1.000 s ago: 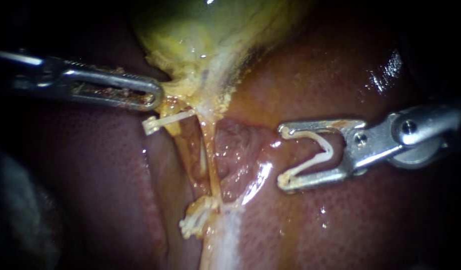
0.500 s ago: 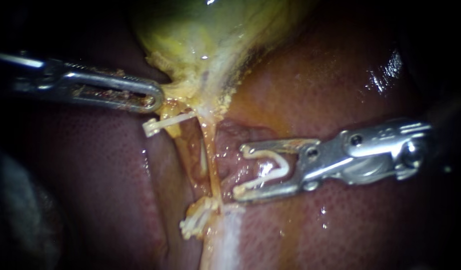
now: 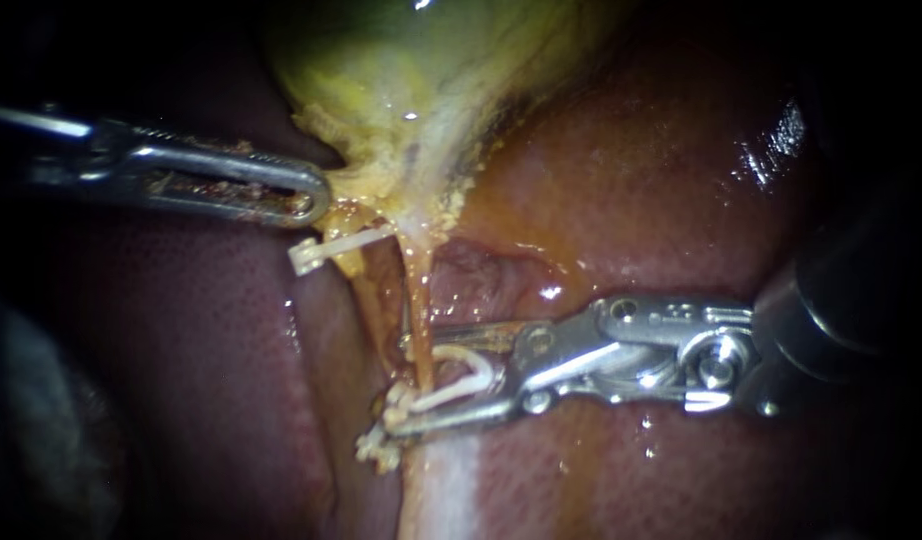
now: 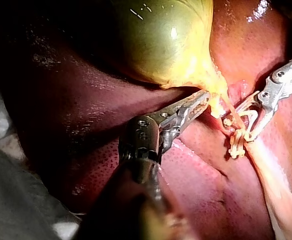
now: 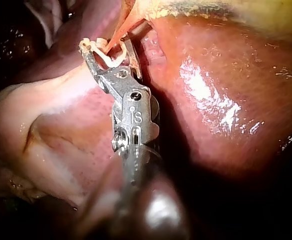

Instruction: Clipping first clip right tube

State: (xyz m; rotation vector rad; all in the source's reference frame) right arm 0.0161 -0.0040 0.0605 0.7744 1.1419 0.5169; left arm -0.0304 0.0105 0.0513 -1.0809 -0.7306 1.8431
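Right instrument (image 3: pixel 401 383): silver jaws part-open, a white V-shaped plastic clip (image 3: pixel 463 375) seated between them.
Right tube: thin orange strand (image 3: pixel 418 300) below the gallbladder, inside the clip's mouth, straddled so closing would pinch it crosswise.
Nearby: cluster of white clips (image 3: pixel 381 448) just beside the lower jaw tip.
Left instrument: slotted steel jaws clamped on the yellow-green gallbladder (image 3: pixel 401 90) at its fatty neck, likely tensioning the tube.
Bed: glossy dark-red liver (image 3: pixel 681 170).
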